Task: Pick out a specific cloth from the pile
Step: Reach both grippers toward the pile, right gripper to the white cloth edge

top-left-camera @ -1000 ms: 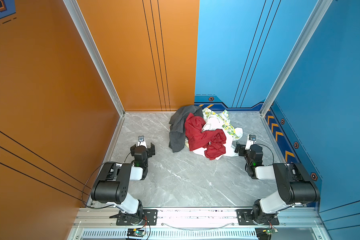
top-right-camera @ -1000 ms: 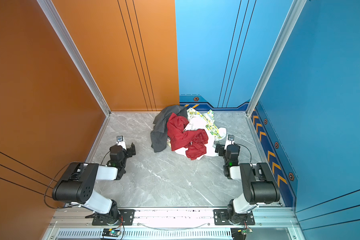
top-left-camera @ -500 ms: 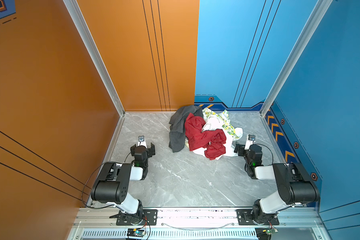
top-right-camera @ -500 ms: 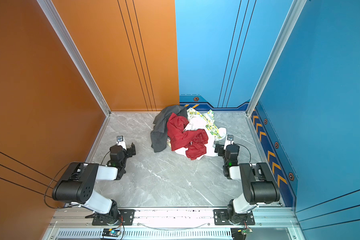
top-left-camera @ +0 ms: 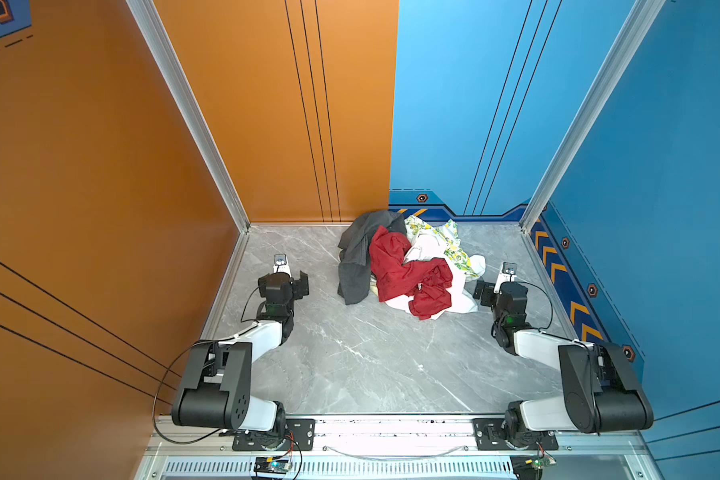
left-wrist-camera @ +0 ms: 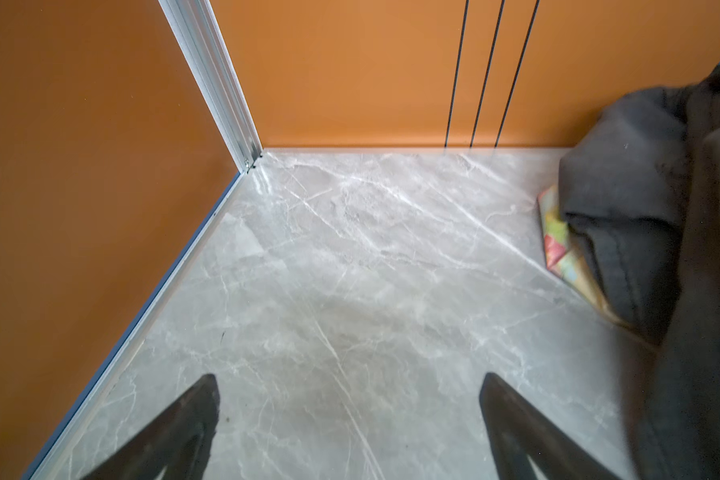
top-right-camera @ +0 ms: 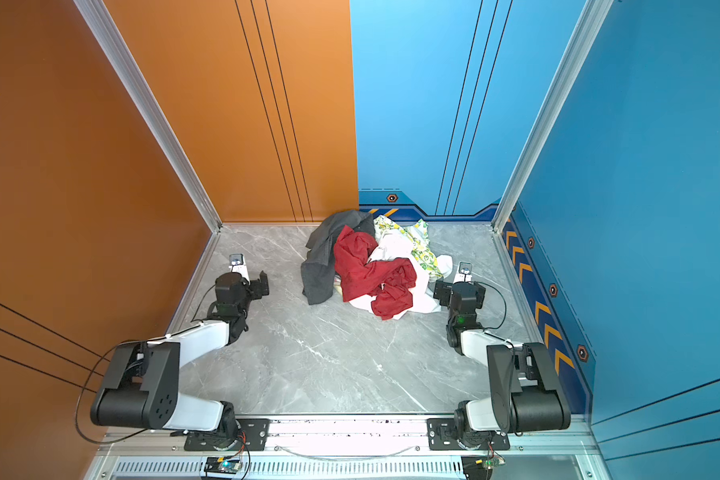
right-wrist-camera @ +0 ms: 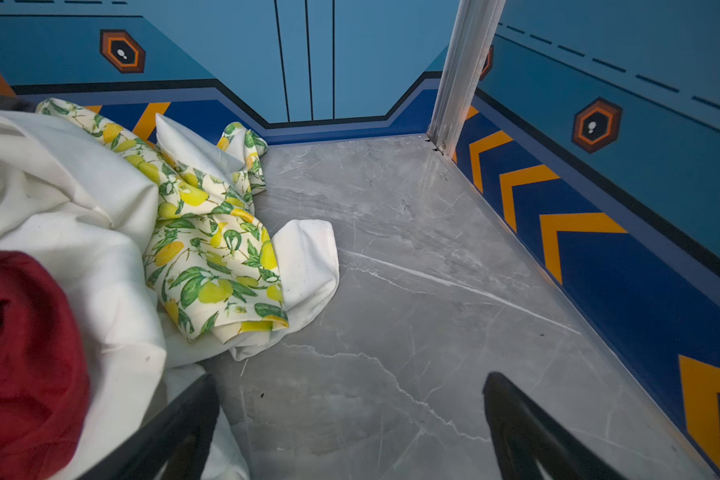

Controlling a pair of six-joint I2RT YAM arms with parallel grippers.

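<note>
The left gripper point(left-wrist-camera: 350, 376) stands left of the pile point(top-left-camera: 408, 266), apart from it, its 2 fingers wide and empty. Inside the pile the cloth point(right-wrist-camera: 59, 199) lies partly under the red cloth point(top-left-camera: 395, 270). The right gripper point(right-wrist-camera: 350, 376) is just right of the pile, 2 fingers wide, empty.

In a top view, the pile point(top-left-camera: 408, 266) lies mid-frame on the grey marble table point(top-left-camera: 371, 357), near the back wall. A dark grey cloth point(top-left-camera: 354, 266) drapes its left side, a red cloth point(top-left-camera: 400, 270) lies on top, a lemon-print cloth point(top-left-camera: 454, 249) sits at upper right, and the white cloth point(top-left-camera: 462, 301) spreads beneath at lower right. The left gripper point(top-left-camera: 287, 282) stands apart on the left. The right gripper point(top-left-camera: 500, 287) is just beside the white cloth.
</note>
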